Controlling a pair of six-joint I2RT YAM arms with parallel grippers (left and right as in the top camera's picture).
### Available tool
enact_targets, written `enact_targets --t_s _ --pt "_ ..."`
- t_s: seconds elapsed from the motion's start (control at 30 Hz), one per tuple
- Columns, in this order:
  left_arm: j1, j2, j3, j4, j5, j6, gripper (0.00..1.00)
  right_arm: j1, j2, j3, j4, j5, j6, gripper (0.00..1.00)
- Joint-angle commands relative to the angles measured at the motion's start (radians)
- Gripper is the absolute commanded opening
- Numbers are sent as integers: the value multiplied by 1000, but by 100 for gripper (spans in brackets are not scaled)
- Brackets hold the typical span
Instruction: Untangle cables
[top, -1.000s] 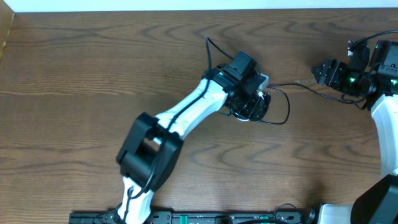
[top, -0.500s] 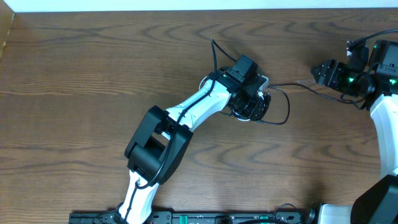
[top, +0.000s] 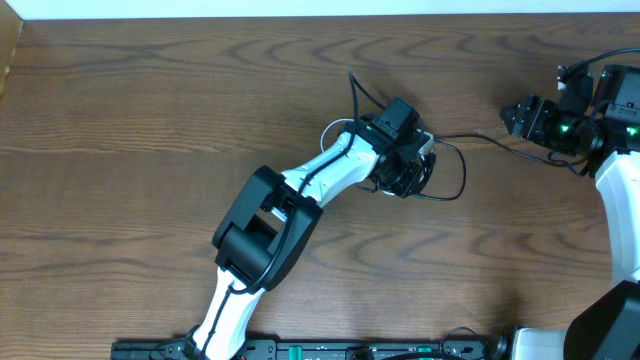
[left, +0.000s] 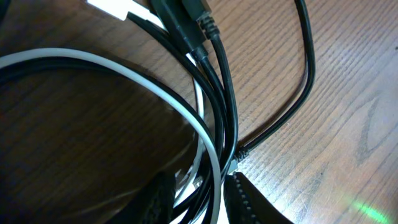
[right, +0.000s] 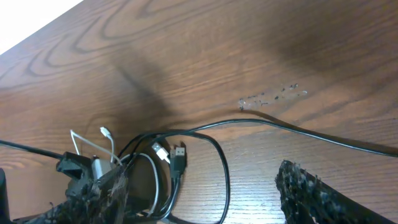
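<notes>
The black and white cables (top: 425, 160) lie in a tangled bundle at the table's middle. A black loop (top: 462, 178) sticks out to the right, and one black strand (top: 470, 134) runs toward the right arm. My left gripper (top: 408, 178) sits on the bundle. In the left wrist view its jaws (left: 199, 194) are closing around several strands of the black cable (left: 306, 62) and the white cable (left: 74, 57). My right gripper (top: 510, 117) is open and empty, off to the right. Its wide-apart fingers (right: 200, 177) look at the black loop (right: 226, 177) and a white plug (right: 160, 151).
The wood table (top: 150, 120) has a pale edge along the back. The left arm's white links (top: 300, 185) stretch from the front edge to the bundle. A patch of small specks (right: 273, 94) lies on the table near the black strand.
My left arm's elbow has swung to the right and its wrist has lowered over the bundle. The right arm has not moved. The cables lie much as before.
</notes>
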Motion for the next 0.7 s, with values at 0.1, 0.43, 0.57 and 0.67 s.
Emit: enact_targets --t_s 0.1,0.43,0.57,0.67 --pt "0 5 -9 1 -13 -6 24 7 3 -5 -2 5 -23 73" --pt "10 -23 24 -11 -5 -29 12 8 3 -5 -2 4 -22 75" --pt "21 -79 48 -31 -5 -59 8 17 3 -5 -2 5 -23 75" --pt "39 -146 48 -37 -5 -134 8 27 3 -5 -2 5 -23 75"
